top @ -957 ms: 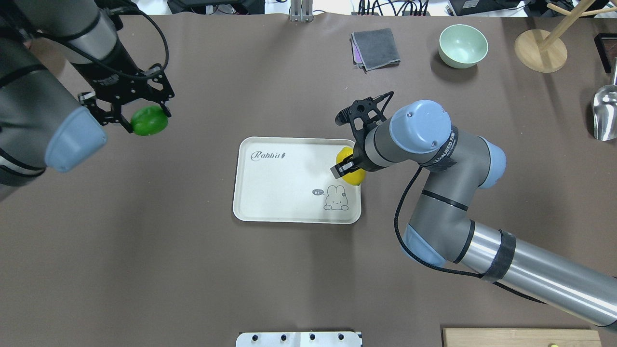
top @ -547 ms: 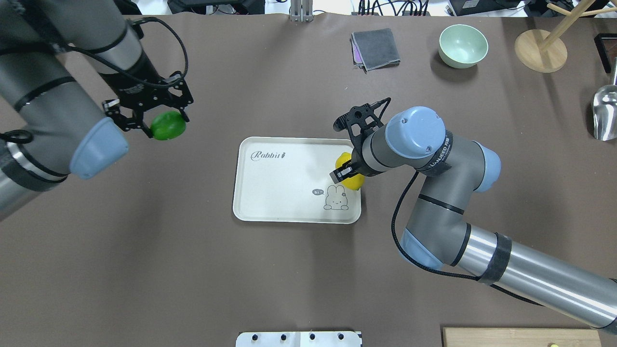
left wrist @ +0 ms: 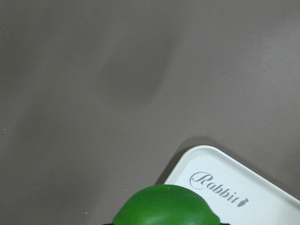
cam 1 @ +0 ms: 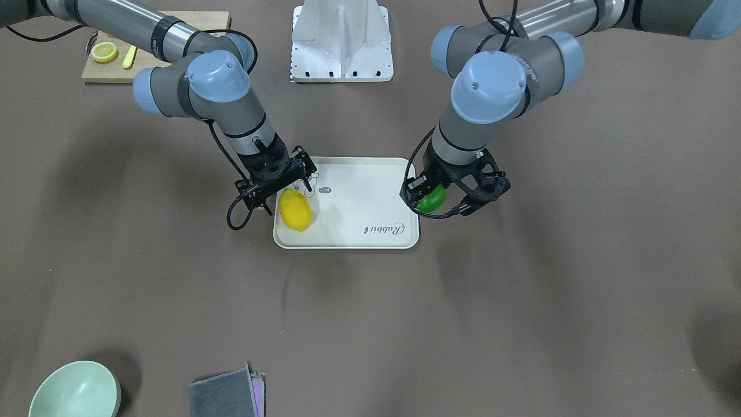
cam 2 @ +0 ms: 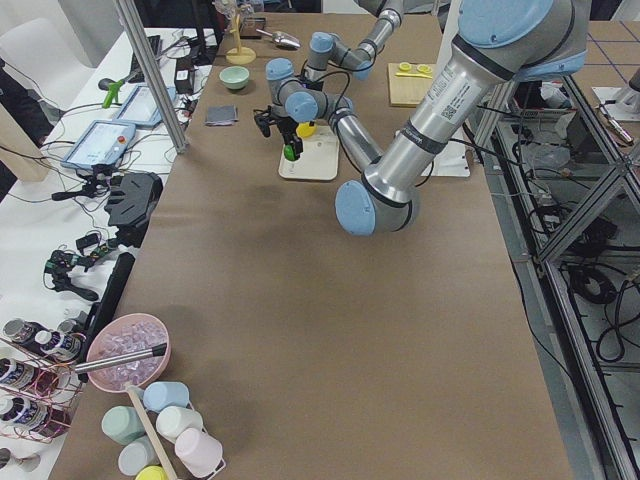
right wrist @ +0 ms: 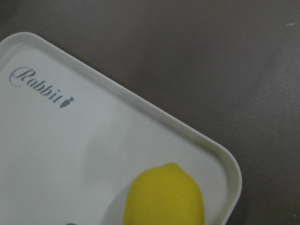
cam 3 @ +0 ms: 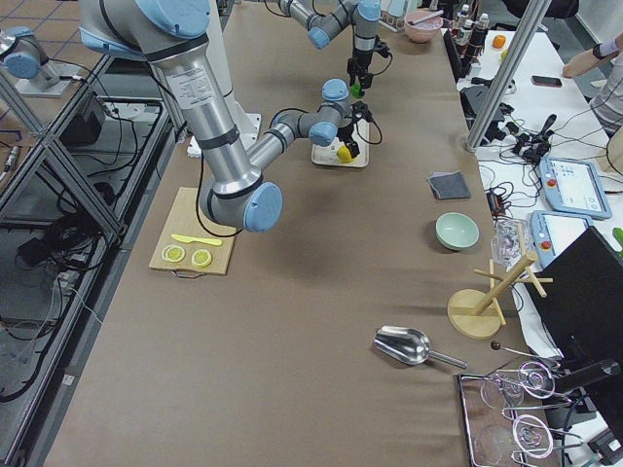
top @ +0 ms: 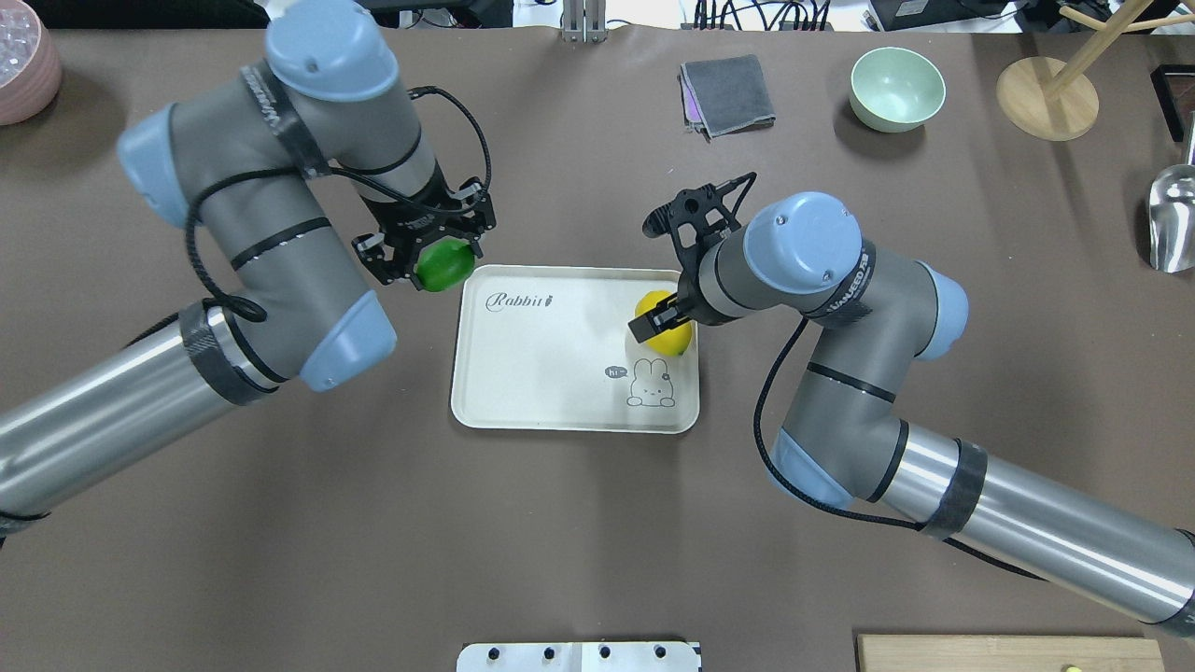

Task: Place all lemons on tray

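Right gripper [top: 661, 326] is wide open over the yellow lemon [cam 1: 296, 211], one black finger lying across the fruit in the overhead view. The lemon sits over the tray [top: 551, 383], close to its long far rim, just beyond the rabbit drawing; whether it touches the tray floor, I can't tell. On the other side, the left gripper [cam 1: 433, 198] is closed around the green lemon [top: 446, 263], held above the brown table just outside the tray's corner by the "Rabbit" script, not over the tray yet. Further out, a grey cloth [top: 727, 93] and a pale green bowl [top: 897, 88] lie at the table's far side, well apart from both arms.
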Motion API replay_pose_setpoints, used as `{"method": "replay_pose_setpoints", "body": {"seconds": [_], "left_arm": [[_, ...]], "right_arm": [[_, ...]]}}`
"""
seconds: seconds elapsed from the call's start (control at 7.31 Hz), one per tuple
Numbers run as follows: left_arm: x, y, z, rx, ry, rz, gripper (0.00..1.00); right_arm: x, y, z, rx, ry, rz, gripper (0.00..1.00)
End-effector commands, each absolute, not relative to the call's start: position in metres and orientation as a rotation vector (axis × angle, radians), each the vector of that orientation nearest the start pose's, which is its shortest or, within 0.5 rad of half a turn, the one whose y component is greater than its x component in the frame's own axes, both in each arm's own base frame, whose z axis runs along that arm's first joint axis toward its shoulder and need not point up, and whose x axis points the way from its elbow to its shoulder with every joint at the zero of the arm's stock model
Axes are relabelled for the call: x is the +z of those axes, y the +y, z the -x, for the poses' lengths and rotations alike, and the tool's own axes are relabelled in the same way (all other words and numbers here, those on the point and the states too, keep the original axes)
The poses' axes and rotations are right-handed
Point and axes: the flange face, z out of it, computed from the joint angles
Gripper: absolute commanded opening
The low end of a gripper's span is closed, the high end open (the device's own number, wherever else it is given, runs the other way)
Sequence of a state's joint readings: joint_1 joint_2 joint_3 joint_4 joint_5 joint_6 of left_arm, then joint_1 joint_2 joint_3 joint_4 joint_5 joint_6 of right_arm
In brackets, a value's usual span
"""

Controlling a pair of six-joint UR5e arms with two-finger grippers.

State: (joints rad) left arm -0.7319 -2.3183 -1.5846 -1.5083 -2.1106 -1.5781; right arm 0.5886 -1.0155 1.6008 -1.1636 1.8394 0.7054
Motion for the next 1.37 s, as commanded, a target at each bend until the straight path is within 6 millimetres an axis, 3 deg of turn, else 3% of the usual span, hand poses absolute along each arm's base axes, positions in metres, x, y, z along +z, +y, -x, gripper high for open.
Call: {"method": "replay_pose_setpoints", "body": {"seconds": [0.0,0.27,0.55,0.68,0.82,0.96,1.09,1.23], "left_arm": [[0.187,-0.522,-0.503,-0.553,0.836,0.253,0.00],[0.176,-0.502,-0.535,-0.580,0.849,0.253,0.00],[0.169,-0.488,-0.551,-0.601,0.846,0.268,0.11],[0.166,-0.483,-0.556,-0.619,0.846,0.262,0.25],[0.168,-0.477,-0.565,-0.620,0.854,0.264,0.55],[0.170,-0.477,-0.569,-0.618,0.854,0.264,0.73],[0.171,-0.474,-0.573,-0.613,0.850,0.267,0.83],[0.173,-0.474,-0.573,-0.612,0.848,0.267,0.87]], "right_arm": [[0.270,-0.489,0.489,-0.358,-0.918,-0.477,1.00],[0.280,-0.512,0.460,-0.328,-0.922,-0.437,1.00],[0.302,-0.530,0.425,-0.295,-0.910,-0.299,0.99],[0.315,-0.535,0.398,-0.263,-0.899,-0.216,0.98],[0.331,-0.522,0.375,-0.248,-0.891,-0.149,0.98],[0.345,-0.522,0.337,-0.208,-0.907,-0.091,0.98],[0.369,-0.513,0.302,-0.178,-0.915,-0.053,0.99],[0.389,-0.497,0.279,-0.156,-0.897,-0.042,0.99]]}}
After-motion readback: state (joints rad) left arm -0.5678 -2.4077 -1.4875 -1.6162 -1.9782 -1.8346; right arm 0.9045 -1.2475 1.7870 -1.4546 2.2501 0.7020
